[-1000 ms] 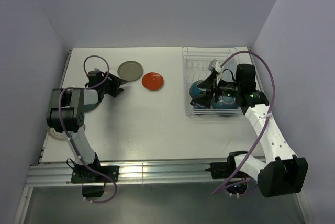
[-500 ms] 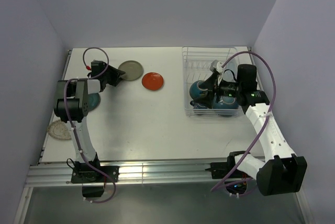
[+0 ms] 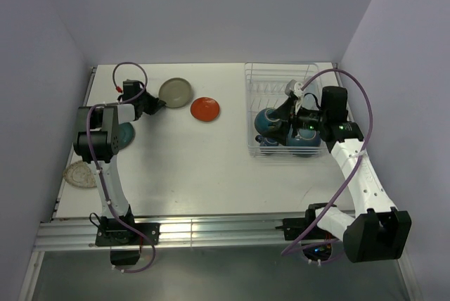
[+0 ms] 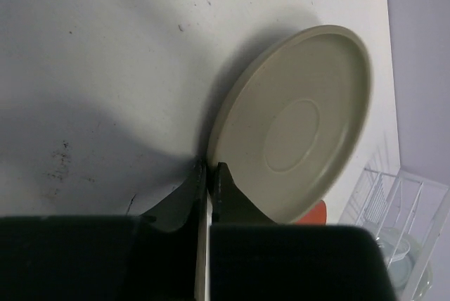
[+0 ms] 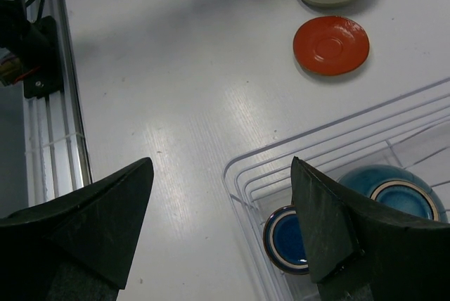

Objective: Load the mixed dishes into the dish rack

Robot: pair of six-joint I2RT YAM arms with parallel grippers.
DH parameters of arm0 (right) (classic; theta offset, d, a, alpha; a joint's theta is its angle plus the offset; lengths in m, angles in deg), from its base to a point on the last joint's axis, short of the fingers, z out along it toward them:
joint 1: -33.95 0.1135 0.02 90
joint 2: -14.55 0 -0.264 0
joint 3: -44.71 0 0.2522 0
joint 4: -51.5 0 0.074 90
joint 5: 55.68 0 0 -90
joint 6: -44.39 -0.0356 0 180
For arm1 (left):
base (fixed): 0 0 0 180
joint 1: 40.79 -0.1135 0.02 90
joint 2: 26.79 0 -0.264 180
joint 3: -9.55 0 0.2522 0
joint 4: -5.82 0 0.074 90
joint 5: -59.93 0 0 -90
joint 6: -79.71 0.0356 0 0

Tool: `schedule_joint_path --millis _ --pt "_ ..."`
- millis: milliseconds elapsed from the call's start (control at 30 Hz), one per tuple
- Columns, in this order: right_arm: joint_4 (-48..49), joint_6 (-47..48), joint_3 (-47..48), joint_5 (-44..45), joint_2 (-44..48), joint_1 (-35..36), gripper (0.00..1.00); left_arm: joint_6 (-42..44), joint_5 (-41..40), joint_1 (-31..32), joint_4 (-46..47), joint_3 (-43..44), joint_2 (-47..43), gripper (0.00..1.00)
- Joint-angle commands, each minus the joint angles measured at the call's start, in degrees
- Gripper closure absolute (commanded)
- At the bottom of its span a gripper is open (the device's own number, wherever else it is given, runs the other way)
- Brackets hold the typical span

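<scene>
Grey plate (image 3: 174, 92) is the one in play. It sits on the worktop (image 3: 197, 167) well left of the rack (image 3: 261, 79), with the orange plate (image 3: 204, 108) lying between the two. The left gripper (image 4: 209, 169) is at the plate's edge farthest from the rack, jaws pinched almost together with the rim caught between them. Whether the plate is flat or slightly tipped, I can't tell.

Over at the rack, the right gripper (image 5: 221, 166) hangs just above it, jaws spread wide and nothing in them. Down inside the rack there's a teal bowl (image 5: 391, 192), and just beside it a small blue dish (image 5: 287, 239), close to the rack's near left corner.

Further left of the rack than the grey plate, a teal dish (image 3: 123, 134) shows partly under the left arm (image 3: 95, 139). Further out again from the rack, a speckled plate (image 3: 79, 173) lies by the worktop's edge.
</scene>
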Motion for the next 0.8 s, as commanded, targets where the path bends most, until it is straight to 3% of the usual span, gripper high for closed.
schedule_joint_path --millis 0,133,533,767 --pt "1.2 -0.1 -0.5 -1.8 0.9 -1.0 0.14 2.7 0.2 0.0 -2.4 -1.4 0.7 0.97" --pt "1.2 -0.1 -0.8 -2.2 0.8 -1.1 0.14 1.0 3.6 -2.4 3.6 -5.2 -2.7 1.0" --pt "3.0 -2.3 -1.0 -1.9 -1.4 -1.0 0.15 -1.7 15.1 -3.7 9.2 -8.3 -7.7 1.0" --pt "5.6 -9.4 2.9 6.1 -6.2 5.5 0.18 -3.4 19.8 -3.4 11.4 -13.1 -14.6 1.0"
